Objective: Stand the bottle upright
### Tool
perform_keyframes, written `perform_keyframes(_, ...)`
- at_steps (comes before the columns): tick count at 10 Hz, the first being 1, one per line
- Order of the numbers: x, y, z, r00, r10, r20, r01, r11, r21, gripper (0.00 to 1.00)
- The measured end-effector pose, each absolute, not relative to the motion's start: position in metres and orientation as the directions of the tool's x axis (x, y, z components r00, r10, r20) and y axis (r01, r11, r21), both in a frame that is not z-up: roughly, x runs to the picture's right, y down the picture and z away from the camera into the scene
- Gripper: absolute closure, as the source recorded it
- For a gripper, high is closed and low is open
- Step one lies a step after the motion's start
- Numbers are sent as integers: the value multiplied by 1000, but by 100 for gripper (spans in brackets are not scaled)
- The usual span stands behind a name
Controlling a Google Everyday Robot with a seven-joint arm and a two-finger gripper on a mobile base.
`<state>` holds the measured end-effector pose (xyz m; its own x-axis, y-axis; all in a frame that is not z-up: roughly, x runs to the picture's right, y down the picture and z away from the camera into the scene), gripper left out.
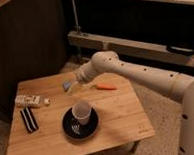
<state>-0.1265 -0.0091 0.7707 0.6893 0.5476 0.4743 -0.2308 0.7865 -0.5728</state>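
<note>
The whitish-cream bottle (31,101) with a dark-patterned label lies on its side near the left edge of the wooden table (113,116), its small pale cap pointing right. My gripper (72,85) hangs over the middle back of the table, right of the bottle and well apart from it. My white arm (135,72) reaches in from the right.
A flat black bar with white stripes (29,119) lies in front of the bottle. A white cup (81,112) stands on a black plate (80,125) mid-table. An orange carrot-like item (106,86) lies behind right. A small blue thing (66,85) sits by the gripper. Dark shelving stands behind.
</note>
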Motion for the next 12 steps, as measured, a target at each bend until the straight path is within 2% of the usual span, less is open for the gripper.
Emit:
perform_keyframes(5, -139, -37, 741, 686, 433, 584, -195, 883, -426, 20)
perform_keyframes(12, -212, -71, 767, 707, 311, 635, -85, 929, -360, 20)
